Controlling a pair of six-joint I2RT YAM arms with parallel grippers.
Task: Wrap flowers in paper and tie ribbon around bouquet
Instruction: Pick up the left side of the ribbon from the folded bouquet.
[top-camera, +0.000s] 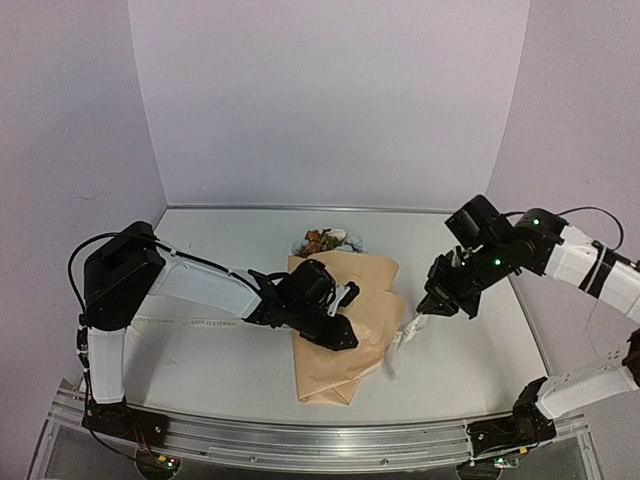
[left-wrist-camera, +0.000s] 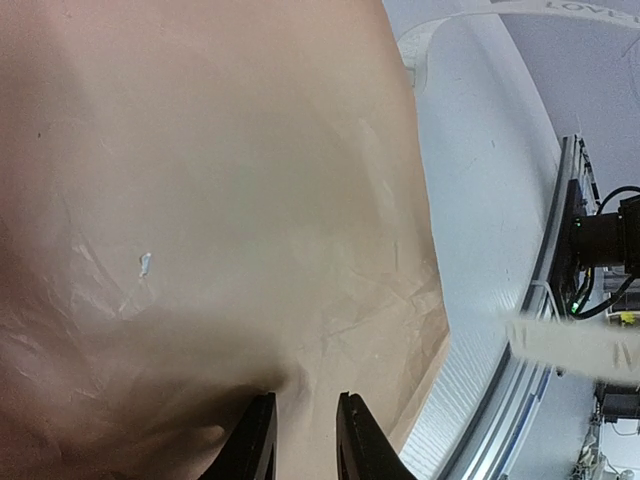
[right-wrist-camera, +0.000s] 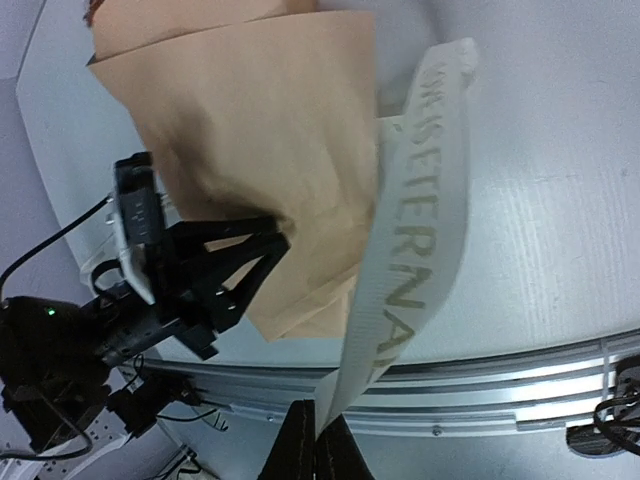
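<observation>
The bouquet (top-camera: 372, 298) lies mid-frame, the left gripper (top-camera: 345, 335) open over its paper (left-wrist-camera: 200, 200) and the right gripper (top-camera: 426, 312) pinched tight on the ribbon (top-camera: 400, 345) at centre right, so a hard tug could pull the paper open or slip the ribbon.

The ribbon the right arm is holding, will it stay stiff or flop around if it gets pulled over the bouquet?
Probably floppy: the ribbon bends and twists as it hangs from the right gripper. Likely very light, being thin flat fabric. It may drag loosely across the paper rather than push it.
</observation>
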